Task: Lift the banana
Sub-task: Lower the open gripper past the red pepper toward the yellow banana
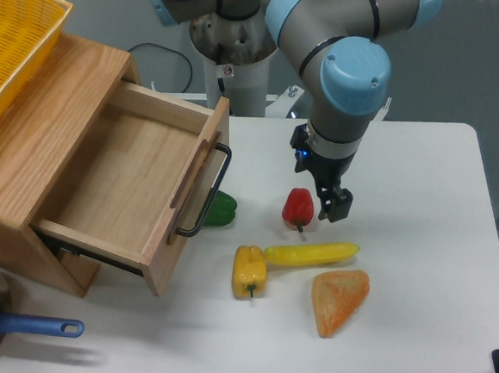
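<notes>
Banana [312,254]: light, rigid, smooth, likely slippery; grip across its slim middle. Claw [335,206] above it, open and empty.

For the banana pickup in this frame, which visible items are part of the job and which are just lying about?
Part of the job:
banana
gripper, above the banana, holding nothing

Just lying about:
yellow pepper
red pepper
green pepper
orange wedge
open wooden drawer
yellow basket
pan with blue handle
</notes>
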`<act>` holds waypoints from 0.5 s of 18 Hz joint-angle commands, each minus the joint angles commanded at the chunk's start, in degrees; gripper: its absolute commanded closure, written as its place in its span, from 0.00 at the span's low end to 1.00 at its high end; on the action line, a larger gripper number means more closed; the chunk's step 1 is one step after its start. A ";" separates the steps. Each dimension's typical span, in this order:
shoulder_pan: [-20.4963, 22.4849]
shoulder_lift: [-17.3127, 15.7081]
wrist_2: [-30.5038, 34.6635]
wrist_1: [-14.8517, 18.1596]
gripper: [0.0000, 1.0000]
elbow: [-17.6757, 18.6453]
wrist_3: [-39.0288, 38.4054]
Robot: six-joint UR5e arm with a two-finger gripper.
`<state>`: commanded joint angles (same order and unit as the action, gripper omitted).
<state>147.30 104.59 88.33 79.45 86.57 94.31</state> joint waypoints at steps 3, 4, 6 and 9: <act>-0.09 0.00 0.00 0.09 0.00 -0.09 0.00; 0.00 0.00 -0.09 0.17 0.00 0.00 0.00; -0.17 -0.09 0.00 -0.09 0.00 0.44 0.00; -0.18 0.00 -0.09 -0.18 0.00 1.32 -0.35</act>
<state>147.13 104.59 88.24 79.28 87.89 93.96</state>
